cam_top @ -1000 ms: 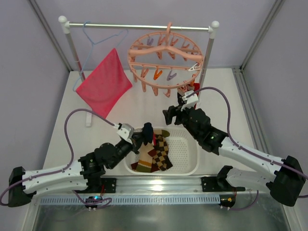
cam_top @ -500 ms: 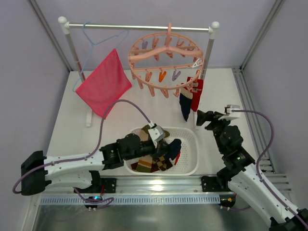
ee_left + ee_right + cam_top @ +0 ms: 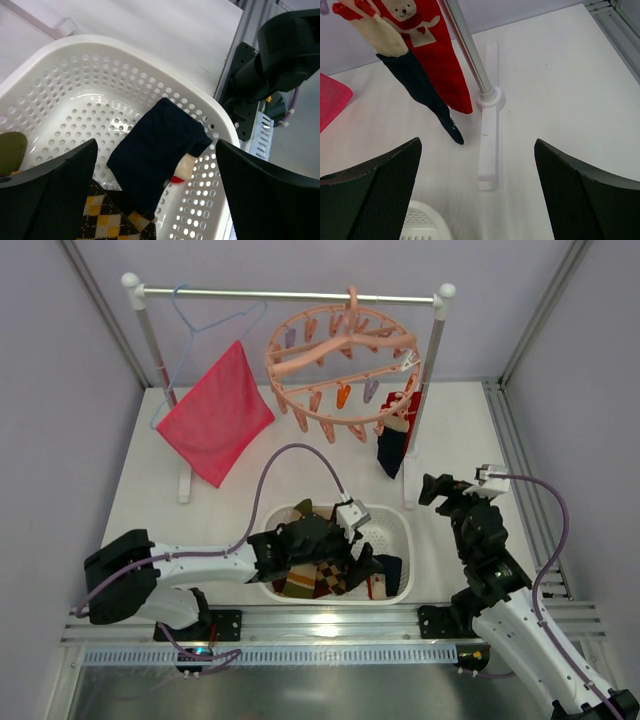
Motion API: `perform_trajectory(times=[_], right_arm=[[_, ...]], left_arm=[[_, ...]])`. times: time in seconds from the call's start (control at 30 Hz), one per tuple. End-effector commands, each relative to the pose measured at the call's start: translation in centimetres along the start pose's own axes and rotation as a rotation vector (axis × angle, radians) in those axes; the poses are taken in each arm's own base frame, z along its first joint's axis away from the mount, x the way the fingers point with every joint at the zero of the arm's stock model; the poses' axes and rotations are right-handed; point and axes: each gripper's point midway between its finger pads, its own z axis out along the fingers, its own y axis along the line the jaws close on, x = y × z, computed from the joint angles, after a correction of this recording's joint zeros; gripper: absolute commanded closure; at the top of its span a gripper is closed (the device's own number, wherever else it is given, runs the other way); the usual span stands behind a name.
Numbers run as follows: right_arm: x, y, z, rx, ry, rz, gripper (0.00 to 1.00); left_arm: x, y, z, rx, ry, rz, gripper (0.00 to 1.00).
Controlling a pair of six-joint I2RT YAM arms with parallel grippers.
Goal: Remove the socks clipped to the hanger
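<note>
Left end effector and right end effector both gape, empty. Two socks hang clipped on the hanger toward the counter's far-right corner, just beside the rack post. Tugging could unhook the hanger.

Top view: left arm lies over basket, covers much of sock pile; sock count not resolvable. Clips of hanger too small to tell which grip fabric. Right arm cut by lower right edge.
Left wrist: argyle sock cut by bottom edge, partly under dark sock; olive item cut by left edge.
Right wrist: red sock, navy sock cut at top edge; post stands beside red sock; pink cloth only corner in frame.
</note>
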Motion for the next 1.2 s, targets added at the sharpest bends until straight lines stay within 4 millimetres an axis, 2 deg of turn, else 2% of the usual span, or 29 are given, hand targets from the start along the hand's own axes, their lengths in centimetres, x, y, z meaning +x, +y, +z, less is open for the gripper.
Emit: perform_trajectory(times=[0.0, 0.13, 0.2, 0.27, 0.3, 0.33, 0.37, 0.4, 0.47, 0.53, 0.6, 0.63, 0.7, 0.83, 0.87, 0.93, 0.97, 1.03, 1.17], right_arm=[[-0.5, 0.5, 0.3, -0.026, -0.030, 0.009, 0.07], [-0.4, 1.8, 0.8, -0.104, -0.046, 0.000, 0.07], [0.5, 2.1, 1.6, -0.120, -0.025, -0.016, 0.07], [-0.4, 2.8, 2.5, -0.156, -0.048, -0.013, 0.06], [0.4, 3.0, 3.4, -0.156, -0.013, -0.026, 0.06], [0.1, 3.1, 4.1, -0.160, -0.013, -0.026, 0.07], [-1.1, 3.7, 4.7, -0.184, -0.027, -0.027, 0.07], [-0.4, 3.7, 5.7, -0.185, 0.004, -0.036, 0.07], [-2.5, 4.3, 6.9, -0.204, -0.037, -0.036, 0.07], [-2.3, 4.8, 8.1, -0.231, -0.021, -0.054, 0.07], [-3.7, 5.4, 9.1, -0.252, -0.049, -0.070, 0.07], [-3.2, 5.2, 9.9, -0.243, -0.034, -0.082, 0.07], [-4.1, 6.2, 10.4, -0.299, -0.055, -0.095, 0.07], [-4.1, 6.5, 12.5, -0.312, -0.058, -0.126, 0.07], [-3.1, 6.4, 13.2, -0.313, -0.037, -0.134, 0.07], [-3.4, 7.0, 13.9, -0.343, -0.047, -0.144, 0.07], [-2.2, 6.9, 14.5, -0.349, -0.021, -0.146, 0.07], [-2.4, 7.6, 15.2, -0.379, -0.036, -0.148, 0.08], [-1.0, 8.7, 16.1, -0.445, -0.011, -0.145, 0.14]], left_arm=[[-3.3, 0.7, -0.1, -0.073, -0.094, -0.004, 0.00], [-3.3, 3.0, -1.4, -0.199, -0.130, -0.013, 0.00], [-4.2, 4.8, -3.0, -0.315, -0.179, -0.027, 0.00], [-3.9, 6.6, -4.3, -0.415, -0.193, -0.051, 0.00], [-4.5, 7.0, -5.4, -0.452, -0.223, -0.060, 0.00], [-4.5, 8.0, -6.2, -0.509, -0.233, -0.064, 0.00], [-4.6, 8.2, -6.7, -0.525, -0.241, -0.067, 0.00], [-4.8, 8.4, -7.5, -0.535, -0.250, -0.070, 0.00], [-4.2, 8.8, -8.2, -0.552, -0.250, -0.071, 0.00], [-3.7, 9.3, -9.1, -0.569, -0.260, -0.089, 0.00], [-2.9, 10.1, -9.8, -0.591, -0.263, -0.113, 0.00], [-3.1, 10.2, -10.3, -0.589, -0.280, -0.125, 0.00], [-2.5, 10.7, -10.9, -0.601, -0.283, -0.139, 0.00], [-1.9, 11.5, -12.1, -0.624, -0.291, -0.155, 0.00], [-2.1, 11.5, -12.5, -0.625, -0.301, -0.157, 0.00], [-2.0, 11.8, -12.9, -0.635, -0.304, -0.160, 0.00], [-2.0, 11.8, -13.2, -0.638, -0.306, -0.157, 0.00], [-1.9, 12.0, -13.6, -0.646, -0.310, -0.157, 0.00], [-1.6, 12.5, -14.2, -0.668, -0.311, -0.152, 0.00]])
